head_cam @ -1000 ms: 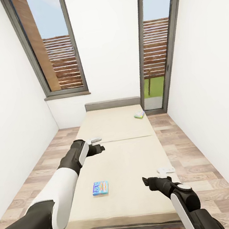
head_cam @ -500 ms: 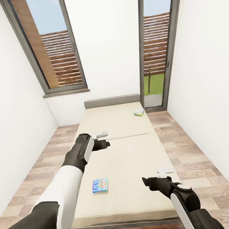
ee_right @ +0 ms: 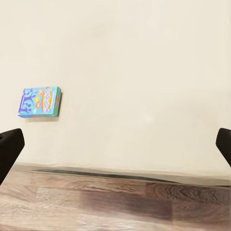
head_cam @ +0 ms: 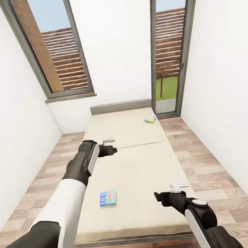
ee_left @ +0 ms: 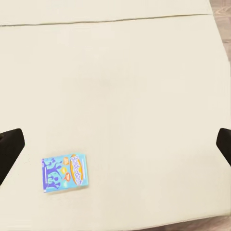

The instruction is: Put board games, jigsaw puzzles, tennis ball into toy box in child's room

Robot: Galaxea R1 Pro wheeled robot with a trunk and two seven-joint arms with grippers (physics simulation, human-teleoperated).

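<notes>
On beige bed [head_cam: 136,170], 2 board games [head_cam: 107,198].

Walls [head_cam: 3,100]: plain white on both sides and the far end.
Floor [head_cam: 222,156]: brown wood planks.
Windows [head_cam: 52,47]: tall, grey-framed, daylight, slatted wooden fence outside.
Bed [head_cam: 136,170]: beige mattress, low grey headboard [head_cam: 121,106].

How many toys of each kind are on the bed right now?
Board games: 2, a blue one near the foot of the bed and a pale green one near the headboard.
Jigsaw puzzles: 0
Tennis balls: 0
Total: 2
</notes>
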